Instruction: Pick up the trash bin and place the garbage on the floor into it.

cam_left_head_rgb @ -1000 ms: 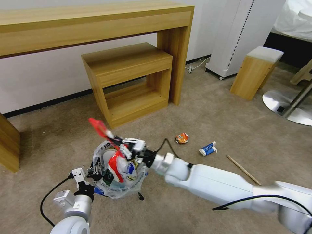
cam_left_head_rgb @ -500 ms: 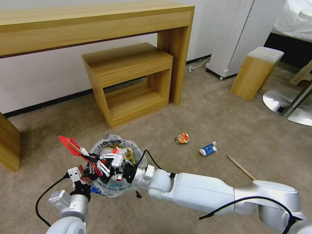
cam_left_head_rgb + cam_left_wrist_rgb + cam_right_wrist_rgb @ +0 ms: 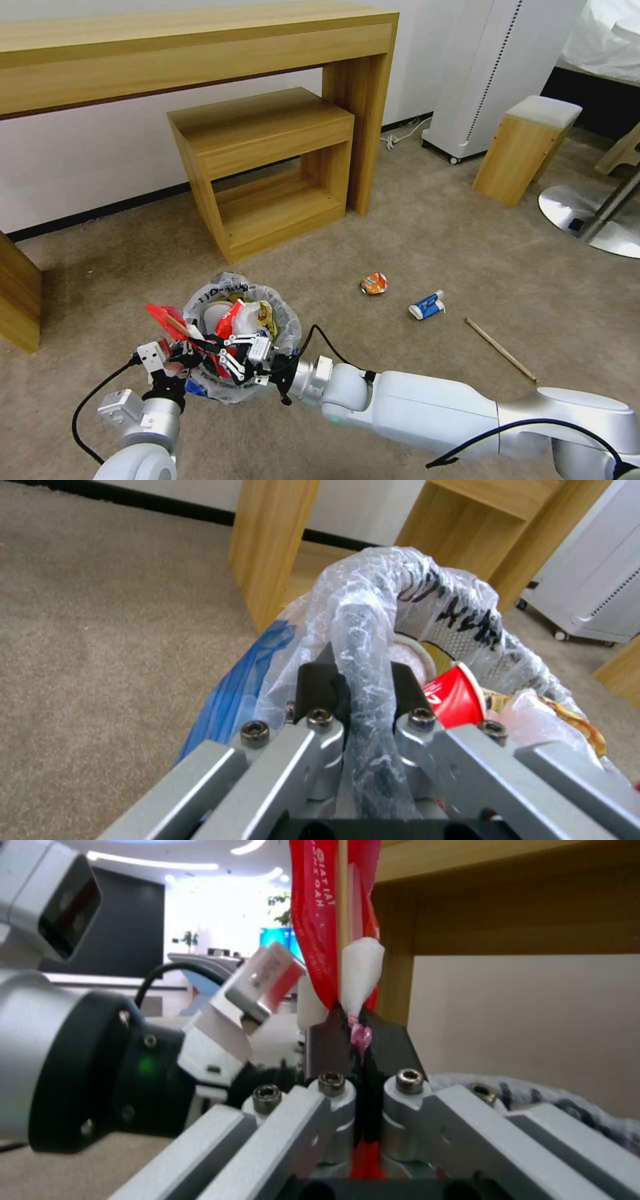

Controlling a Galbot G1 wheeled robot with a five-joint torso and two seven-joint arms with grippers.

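— What do we have at our left?

— Our left gripper (image 3: 360,690) is clamped on the bagged rim of the trash bin (image 3: 243,347), pads pressed to either side of the plastic. We hold the bin low over the beige floor (image 3: 433,220), in front of the wooden side table (image 3: 267,167). Inside it we see a red paper cup (image 3: 457,695) and other wrappers.

— And across the bin?

— Our right gripper (image 3: 357,1040) reaches over the bin's near-left edge, close to the left gripper. Its jaws are nearly together, pinching a red packet (image 3: 175,321) with a wooden stick inside; the packet points out past the bin's left side.

— What lies on the carpet to the right?

— An orange crumpled wrapper (image 3: 373,283), then a blue-white carton (image 3: 427,306) near it, then a wooden stick (image 3: 500,348) farther right, all well apart from the bin.
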